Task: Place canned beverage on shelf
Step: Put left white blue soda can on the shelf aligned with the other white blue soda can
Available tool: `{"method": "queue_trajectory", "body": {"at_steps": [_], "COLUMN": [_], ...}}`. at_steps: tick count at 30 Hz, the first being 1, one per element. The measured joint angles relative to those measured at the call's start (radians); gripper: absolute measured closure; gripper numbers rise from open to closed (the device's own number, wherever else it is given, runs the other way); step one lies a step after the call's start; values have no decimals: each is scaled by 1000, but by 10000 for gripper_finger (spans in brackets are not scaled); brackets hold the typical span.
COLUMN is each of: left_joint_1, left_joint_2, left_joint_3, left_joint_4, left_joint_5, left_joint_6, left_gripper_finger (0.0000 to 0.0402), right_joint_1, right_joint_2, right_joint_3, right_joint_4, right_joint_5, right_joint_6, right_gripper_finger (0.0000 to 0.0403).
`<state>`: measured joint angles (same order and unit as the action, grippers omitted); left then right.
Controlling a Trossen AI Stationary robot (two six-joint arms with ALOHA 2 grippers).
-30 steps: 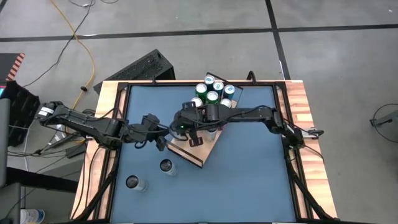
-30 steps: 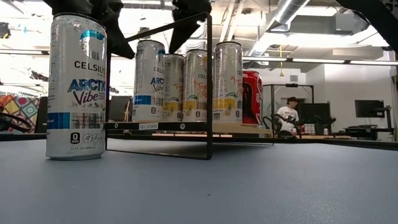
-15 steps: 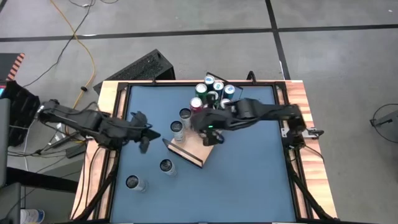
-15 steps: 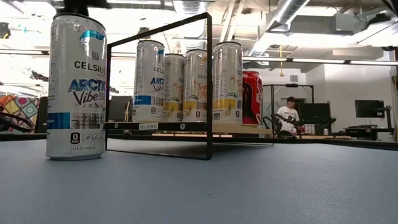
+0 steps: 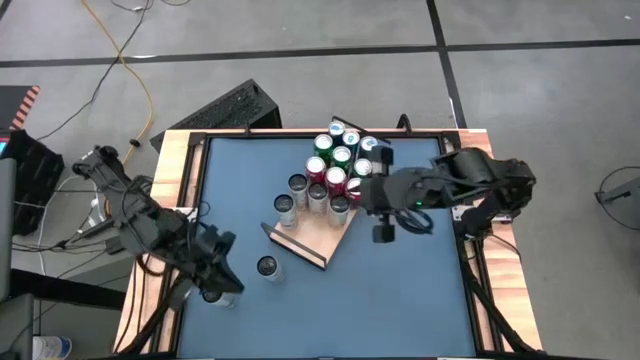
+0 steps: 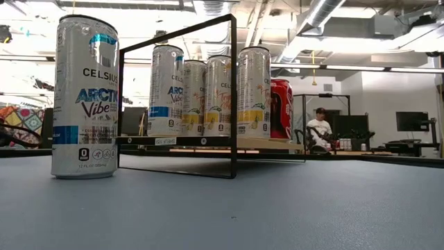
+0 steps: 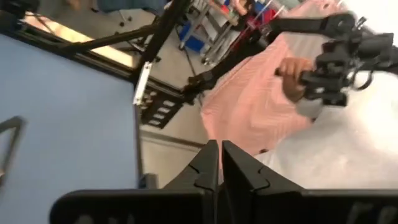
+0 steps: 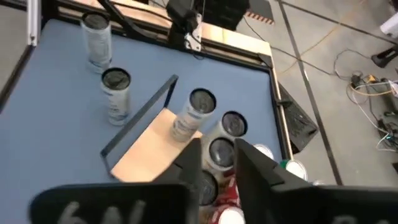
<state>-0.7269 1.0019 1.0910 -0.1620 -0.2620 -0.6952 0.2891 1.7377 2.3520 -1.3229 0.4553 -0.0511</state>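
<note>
The shelf [image 5: 318,225] lies mid-table [image 5: 400,290], cans [image 5: 335,170] crowding its far end, two loose cans [image 5: 266,267] off its near-left corner. My right jaws [image 5: 381,235] hang beside it, slightly parted, empty. My left jaws [image 5: 222,278] are clenched, empty, near the loose cans.

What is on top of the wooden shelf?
Cans stand on the shelf: silver ones, red ones and green-topped ones at the back. The near corner is bare wood.
</note>
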Motion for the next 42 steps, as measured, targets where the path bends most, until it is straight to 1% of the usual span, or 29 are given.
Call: {"method": "queue_trajectory", "body": {"at_steps": [3,6,9,12,14,16,17,18,19,21,22,24,26,28,30,33,36,38,42], "left_joint_1": [-27,-28,-28,-32,-32,-33,-41,-56,-81,-149,-188,-283,-402,-510,-587,-652,-691,-714,-731], "left_joint_2": [61,116,170,227,245,244,242,242,241,241,243,240,237,244,257,287,336,365,388], "left_joint_3": [29,64,117,177,212,250,274,305,342,407,434,454,443,412,364,287,226,199,170], "left_joint_4": [48,66,70,89,55,-36,-110,-203,-340,-614,-718,-866,-1002,-1094,-1124,-1125,-1120,-1120,-1099], "left_joint_5": [-9,38,77,99,96,75,47,6,-43,-143,-199,-338,-460,-519,-531,-541,-537,-518,-521], "left_joint_6": [-43,-107,-206,-237,-241,-230,-220,-214,-218,-278,-320,-444,-634,-863,-1028,-1225,-1337,-1373,-1429], "left_gripper_finger": [376,348,317,287,270,261,260,262,265,277,283,292,297,298,295,288,283,279,270], "right_joint_1": [16,23,18,19,17,17,17,17,17,17,17,17,17,17,17,17,15,15,15], "right_joint_2": [-5,1,13,20,33,37,38,39,39,36,36,37,38,37,37,37,37,37,37], "right_joint_3": [0,-1,0,-2,-2,-3,-4,-5,-4,-3,-3,-3,-3,-3,-3,-3,-3,-3,-3], "right_joint_4": [-30,-75,-95,-115,-111,-125,-128,-128,-126,-126,-126,-127,-129,-131,-135,-135,-135,-134,-132], "right_joint_5": [27,59,66,66,66,66,65,62,60,42,39,34,21,6,-8,-11,-11,-11,-13], "right_joint_6": [28,57,77,78,79,79,79,81,81,82,87,111,135,153,157,165,181,185,214], "right_gripper_finger": [285,243,206,180,171,168,169,169,171,173,174,176,176,176,176,176,176,176,176]}}
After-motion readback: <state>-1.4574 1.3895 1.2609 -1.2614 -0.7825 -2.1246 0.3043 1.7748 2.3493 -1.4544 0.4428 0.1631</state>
